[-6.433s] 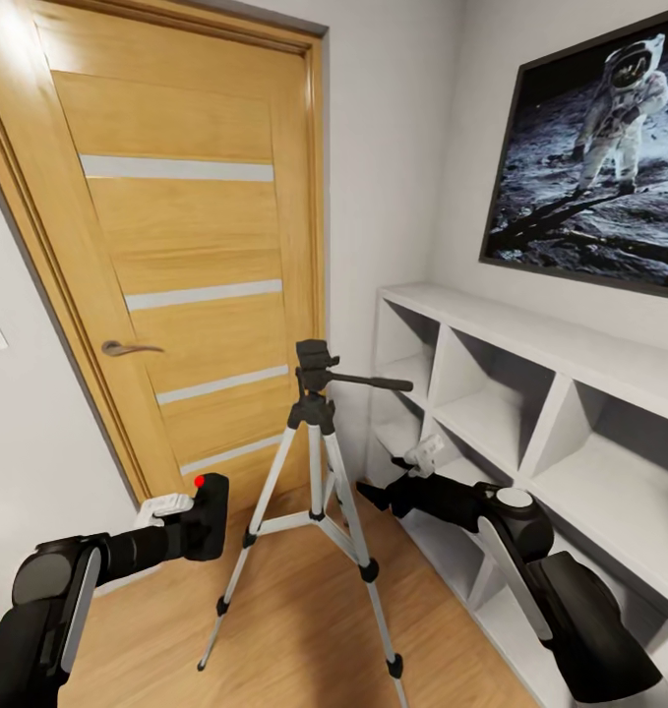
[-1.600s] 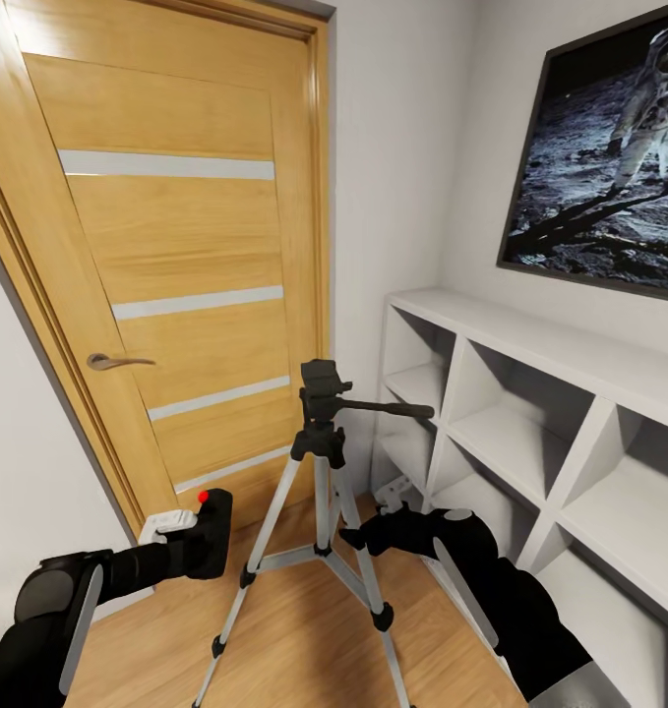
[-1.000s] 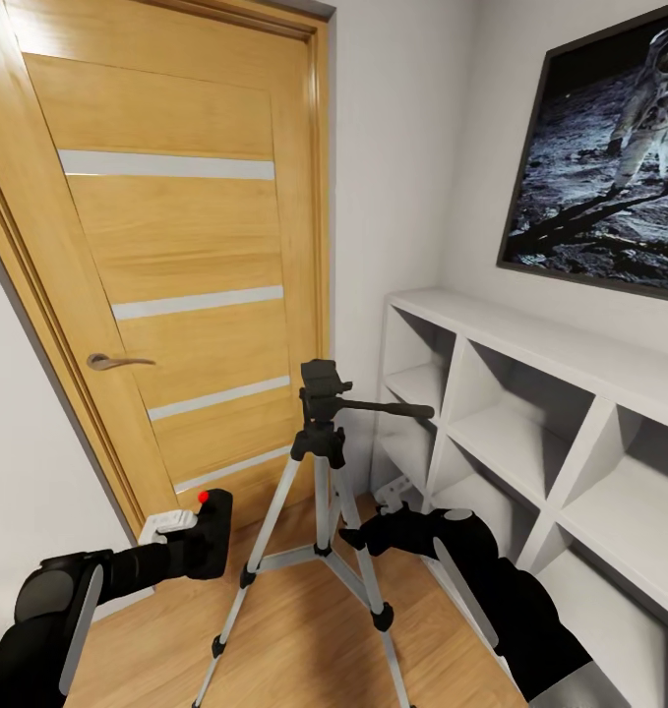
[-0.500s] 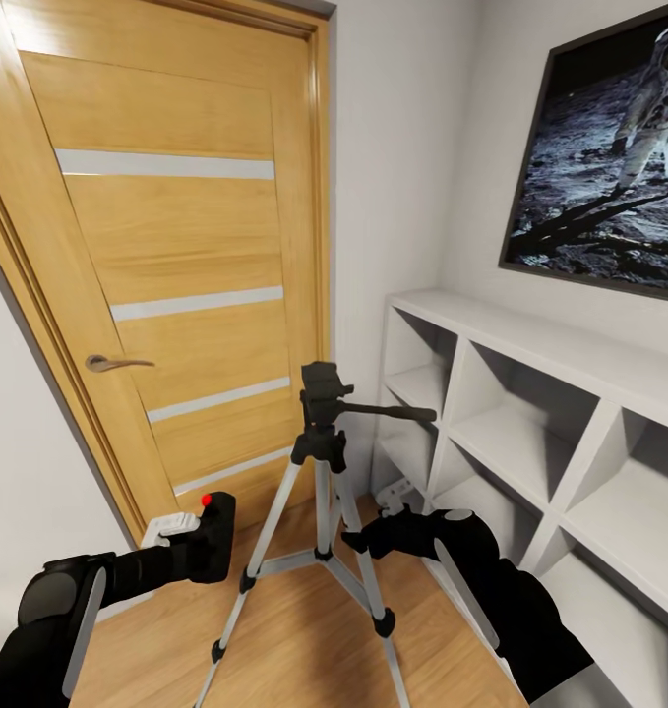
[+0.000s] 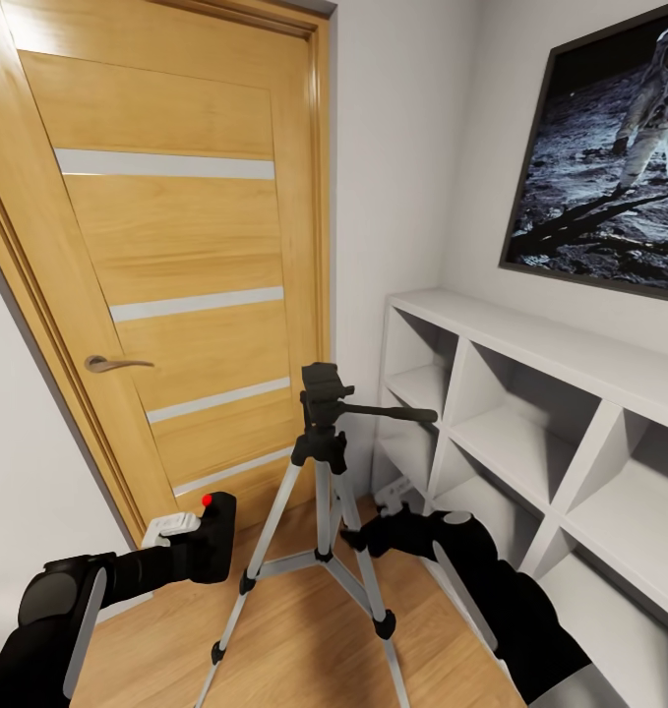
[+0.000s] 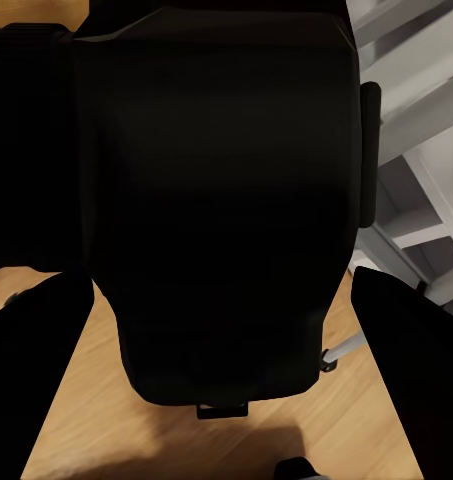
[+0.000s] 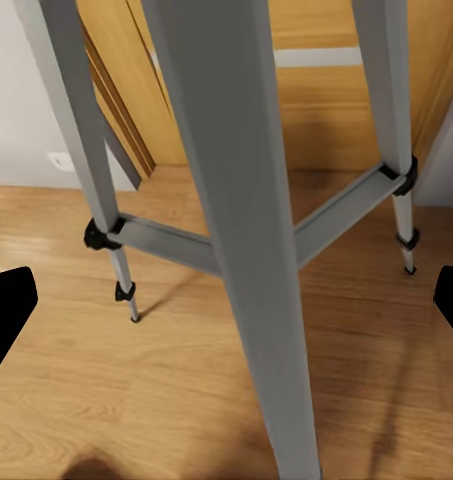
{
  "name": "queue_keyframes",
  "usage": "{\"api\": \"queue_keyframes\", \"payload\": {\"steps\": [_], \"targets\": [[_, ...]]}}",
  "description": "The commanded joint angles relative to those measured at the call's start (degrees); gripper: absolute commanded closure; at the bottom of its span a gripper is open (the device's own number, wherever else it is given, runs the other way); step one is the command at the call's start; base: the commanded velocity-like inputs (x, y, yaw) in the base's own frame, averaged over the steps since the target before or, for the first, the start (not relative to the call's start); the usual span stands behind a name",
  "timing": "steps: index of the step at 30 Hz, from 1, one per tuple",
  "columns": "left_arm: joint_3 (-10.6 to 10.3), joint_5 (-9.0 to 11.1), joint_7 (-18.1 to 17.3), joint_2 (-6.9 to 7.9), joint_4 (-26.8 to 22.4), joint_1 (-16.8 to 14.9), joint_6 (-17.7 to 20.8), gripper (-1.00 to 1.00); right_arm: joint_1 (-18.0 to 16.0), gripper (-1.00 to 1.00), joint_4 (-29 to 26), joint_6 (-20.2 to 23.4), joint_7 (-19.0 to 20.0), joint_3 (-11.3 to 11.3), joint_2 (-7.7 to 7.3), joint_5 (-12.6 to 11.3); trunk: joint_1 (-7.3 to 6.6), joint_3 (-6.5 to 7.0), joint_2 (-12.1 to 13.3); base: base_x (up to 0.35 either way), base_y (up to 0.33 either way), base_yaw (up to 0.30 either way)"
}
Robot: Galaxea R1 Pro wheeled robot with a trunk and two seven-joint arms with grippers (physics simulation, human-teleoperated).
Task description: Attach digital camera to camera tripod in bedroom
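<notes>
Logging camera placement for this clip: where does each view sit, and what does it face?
Head view: high, looking down at door, camera tripod, shelves; both arms show.
Left wrist view: behind the jaws, facing the held digital camera.
Right wrist view: low, facing the tripod's legs; dark jaw tips at the edges.
Shared: tripod and wood floor in head and right wrist views.

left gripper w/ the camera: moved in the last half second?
Barely, if at all. In the head view the left gripper holds the digital camera at the same spot against the door corner and tripod leg.
</notes>
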Motion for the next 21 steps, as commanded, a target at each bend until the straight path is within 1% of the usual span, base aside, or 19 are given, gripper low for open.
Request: {"api": "queue_keyframes", "payload": {"steps": [1, 6, 8, 9, 13, 21], "targets": [[0.06, -0.45, -0.61, -0.02, -0.05, -0.07, 0.23, 1.0, -0.07, -1.0, 0.22, 0.23, -0.18, 0.08, 0.03, -0.43, 0.04, -0.13, -0.14, 0.001, 0.0, 0.0], [0.06, -0.5, -0.62, -0.02, -0.05, -0.07, 0.23, 1.0, -0.07, -1.0, 2.26, -0.95, -0.26, 0.16, 0.28, -0.36, 0.04, -0.13, -0.14, 0.0, 0.0, 0.0], [0.03, -0.51, -0.62, -0.03, -0.05, -0.07, 0.23, 1.0, -0.07, -1.0, 3.29, -2.73, -0.49, 0.23, 0.36, -0.35, 0.04, -0.13, -0.14, 0.0, 0.0, 0.0], [0.03, -0.5, -0.62, -0.03, -0.05, -0.07, 0.23, 1.0, -0.07, -1.0, 4.48, -4.95, -0.96, 0.33, 0.41, -0.34, 0.04, -0.13, -0.14, 0.0, 0.0, 0.0], [0.03, -0.5, -0.62, -0.03, -0.05, -0.07, 0.23, 1.0, -0.07, -1.0, 6.54, -8.14, -2.35, 0.55, 0.46, -0.33, 0.04, -0.13, -0.14, 0.0, 0.0, 0.0], [-0.01, -0.5, -0.62, -0.04, -0.05, -0.07, 0.23, 1.0, -0.1, -1.0, 9.58, -10.46, -3.63, 0.63, 0.58, -0.38, 0.04, -0.13, -0.14, 0.0, 0.0, 0.0]]}}
